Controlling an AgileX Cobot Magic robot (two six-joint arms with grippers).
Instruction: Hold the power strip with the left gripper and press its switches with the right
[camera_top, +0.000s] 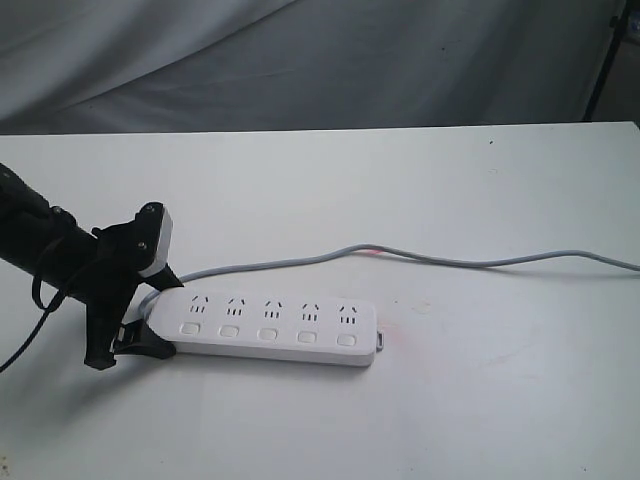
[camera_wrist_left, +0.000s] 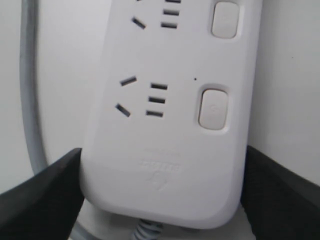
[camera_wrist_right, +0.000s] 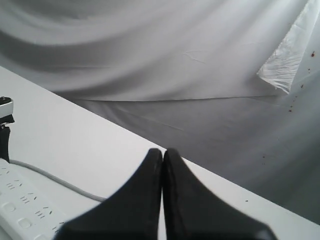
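The white table (camera_top: 480, 400) fills the near part of the scene. On it, towards the near left, the power strip (camera_top: 270, 322) lies flat with its sockets facing up and its long sides running left to right.

Its five switches (camera_top: 268, 333) sit in one row along the near edge, one in front of each socket set. Nothing touches any of them.

At the strip's left end is the left gripper (camera_top: 158, 315), on a slim black arm that comes in from the left edge. It clasps the strip across its width, with one black finger against the near long side and the other against the far side. The left wrist view shows both fingers (camera_wrist_left: 45, 197) pressed to the rounded end, just beside the first switch and socket set.

The thin grey cord (camera_top: 450, 260) leaves that same left end and bends round behind the strip. It then runs along the table away to the right edge.

The right gripper (camera_wrist_right: 163, 152) is out of the exterior view. In its own wrist view the two black fingers are clenched tight together with nothing between them. They are well apart from the strip, which shows at the edge of that picture.

Beyond the far edge of the table hangs a creased grey cloth (camera_top: 300, 60). A dark pole (camera_top: 603, 60) stands at the far right.
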